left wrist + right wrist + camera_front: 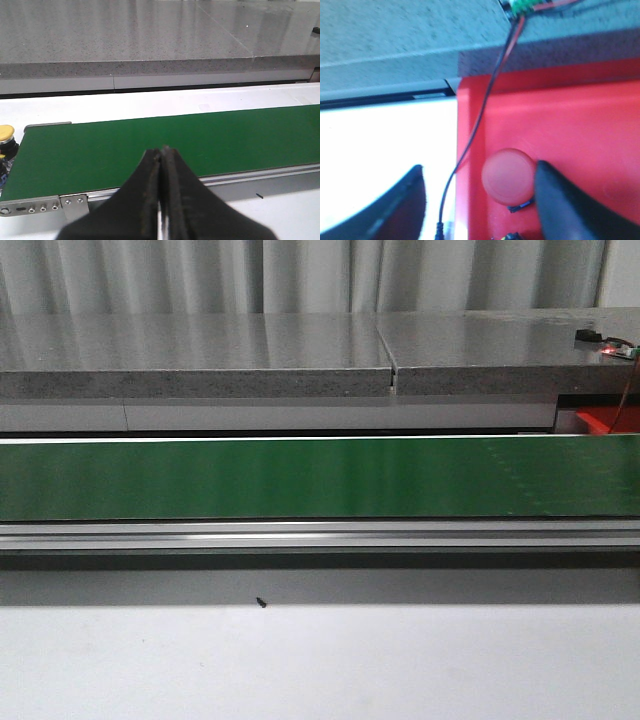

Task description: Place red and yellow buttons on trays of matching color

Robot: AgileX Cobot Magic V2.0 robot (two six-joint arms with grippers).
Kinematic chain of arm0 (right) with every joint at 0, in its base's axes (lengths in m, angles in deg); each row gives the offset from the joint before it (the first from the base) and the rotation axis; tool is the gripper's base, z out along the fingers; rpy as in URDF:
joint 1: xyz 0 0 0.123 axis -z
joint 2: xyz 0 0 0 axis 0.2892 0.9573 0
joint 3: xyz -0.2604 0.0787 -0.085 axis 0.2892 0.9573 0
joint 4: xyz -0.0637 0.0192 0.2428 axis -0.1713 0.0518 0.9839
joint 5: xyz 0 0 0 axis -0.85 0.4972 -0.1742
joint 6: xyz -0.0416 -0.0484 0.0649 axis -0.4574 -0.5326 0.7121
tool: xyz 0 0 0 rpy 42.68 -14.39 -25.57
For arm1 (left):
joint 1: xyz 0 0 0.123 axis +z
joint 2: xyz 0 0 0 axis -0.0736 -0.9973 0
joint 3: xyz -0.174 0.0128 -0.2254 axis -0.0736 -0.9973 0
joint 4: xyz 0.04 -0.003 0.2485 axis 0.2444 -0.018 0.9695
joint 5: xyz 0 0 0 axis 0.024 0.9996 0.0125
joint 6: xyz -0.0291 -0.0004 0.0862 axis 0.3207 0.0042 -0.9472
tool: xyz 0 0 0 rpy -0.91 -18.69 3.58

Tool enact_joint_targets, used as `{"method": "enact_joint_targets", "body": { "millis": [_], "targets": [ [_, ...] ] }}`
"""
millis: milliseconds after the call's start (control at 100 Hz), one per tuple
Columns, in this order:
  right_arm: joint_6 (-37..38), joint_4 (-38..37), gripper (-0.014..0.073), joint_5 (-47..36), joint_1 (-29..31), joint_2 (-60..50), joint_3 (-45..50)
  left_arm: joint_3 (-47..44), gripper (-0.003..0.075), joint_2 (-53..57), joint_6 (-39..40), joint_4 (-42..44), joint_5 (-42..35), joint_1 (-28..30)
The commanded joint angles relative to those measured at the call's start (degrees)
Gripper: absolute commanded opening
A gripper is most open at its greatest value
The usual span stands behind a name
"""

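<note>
Grey speckled stone slabs and pale curtains back a white desk crossed by a green conveyor belt w/ an aluminium rail along its near edge.

Right hand: black fingers spread wide over the corner of a red tray. Nothing is gripped. A red button lies flat in the tray between the fingers, just beside the one on the tray side; contact can't be told. The other finger hangs over the white desk outside the tray's rim. A red-and-black wire pair runs across the tray's edge from a green connector at the stone ledge.

Left hand: fingers pressed together, holding nothing, poised above the near rail of the belt, approx. at its left end. Off that end of the belt sits a yellow button on a black base, partly cut off by the frame.

Front view: neither hand visible; only a sliver of the red tray shows at far right behind the belt. A small dark speck lies on the desk.
</note>
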Motion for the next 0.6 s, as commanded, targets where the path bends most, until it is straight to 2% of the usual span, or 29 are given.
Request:
{"method": "enact_joint_targets", "body": {
  "millis": [0,100,170,370,590],
  "targets": [
    [-1.0,1.0,0.0293,0.1,-0.6,-5.6,-1.8,1.5,-0.0019,-0.7,0.4,-0.8,-4.1,-0.5],
    [-1.0,1.0,0.0059,2.0,-1.8,-7.9,-1.8,1.5,-0.0019,-0.7,0.4,-0.8,-4.1,-0.5],
    [-1.0,0.9,-0.0075,2.6,-3.2,-9.7,-1.4,1.5,-0.0019,-0.7,0.4,-0.8,-4.1,-0.5],
    [-1.0,0.6,-0.0058,1.3,-7.3,-15.7,2.8,1.5,-0.0019,-0.7,0.4,-0.8,-4.1,-0.5],
    [-1.0,0.6,-0.0058,-4.0,-9.6,-23.9,12.7,1.5,-0.0019,-0.7,0.4,-0.8,-4.1,-0.5]
  ]
}}
